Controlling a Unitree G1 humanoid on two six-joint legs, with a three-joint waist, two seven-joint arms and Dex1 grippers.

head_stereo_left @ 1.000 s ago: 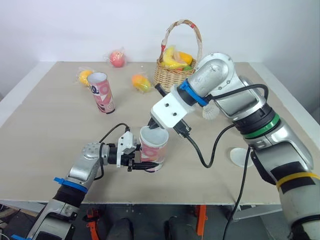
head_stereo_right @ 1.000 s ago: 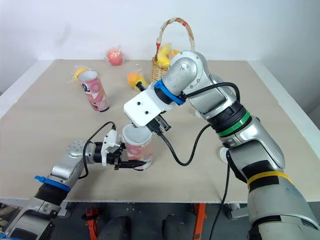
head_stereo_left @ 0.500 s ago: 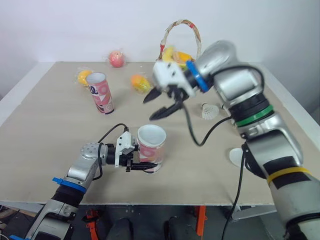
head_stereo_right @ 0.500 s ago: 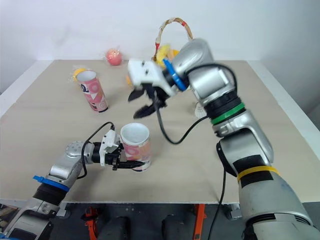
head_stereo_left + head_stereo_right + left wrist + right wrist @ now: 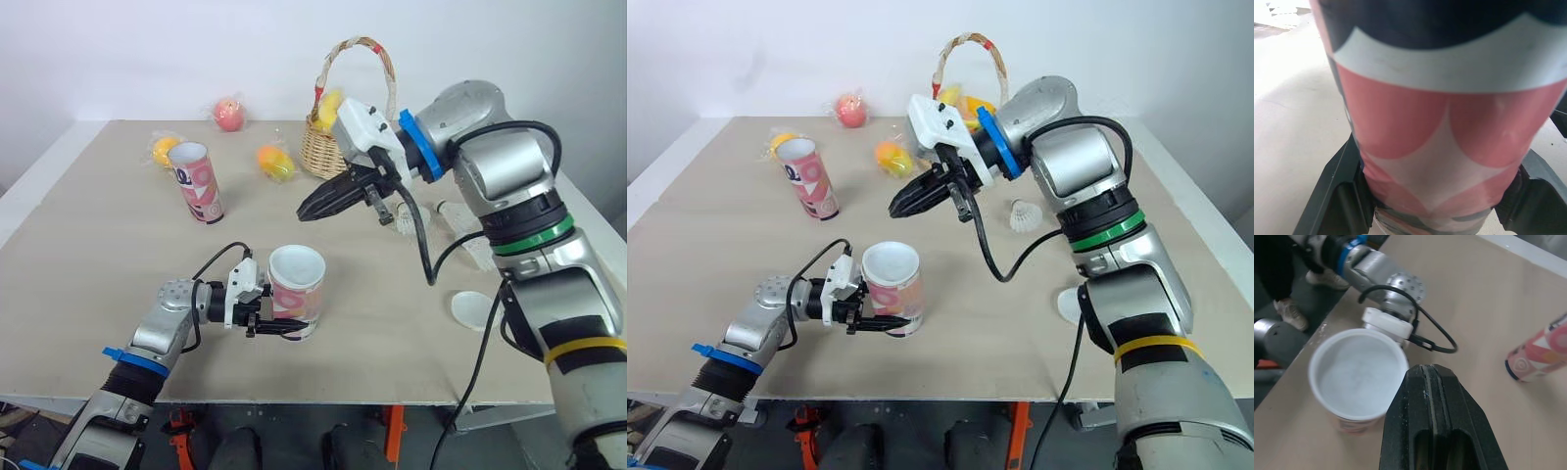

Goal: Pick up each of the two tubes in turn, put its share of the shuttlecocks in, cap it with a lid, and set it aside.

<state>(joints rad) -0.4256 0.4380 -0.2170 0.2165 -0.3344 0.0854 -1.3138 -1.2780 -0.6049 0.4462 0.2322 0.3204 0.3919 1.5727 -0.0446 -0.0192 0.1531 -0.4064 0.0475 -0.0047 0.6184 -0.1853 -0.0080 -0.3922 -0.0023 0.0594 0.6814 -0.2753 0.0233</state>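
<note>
A pink-and-white tube (image 5: 298,291) stands upright near the table's front edge, its top capped with a white lid. My left gripper (image 5: 277,324) is shut on its lower part, one black finger (image 5: 1334,196) on each side. My right gripper (image 5: 307,211) hangs above the table behind and to the right of that tube, shut and holding nothing. In the right wrist view its fingers (image 5: 1435,431) are pressed together over the tube's rim (image 5: 1358,374). The second tube (image 5: 199,182) stands at the back left. A shuttlecock (image 5: 407,217) lies at the right, and a white lid (image 5: 473,308) rests near the front right.
A wicker basket (image 5: 343,132) with fruit stands at the back centre, just behind my right arm. Wrapped fruits lie at the back: a red one (image 5: 229,115) and two orange ones (image 5: 167,150) (image 5: 276,161). The table's right edge runs near the lid.
My right gripper left the tube's mouth, rose and swung back to the right; it was open half a second ago and is shut now. The left gripper and its tube stayed put.
</note>
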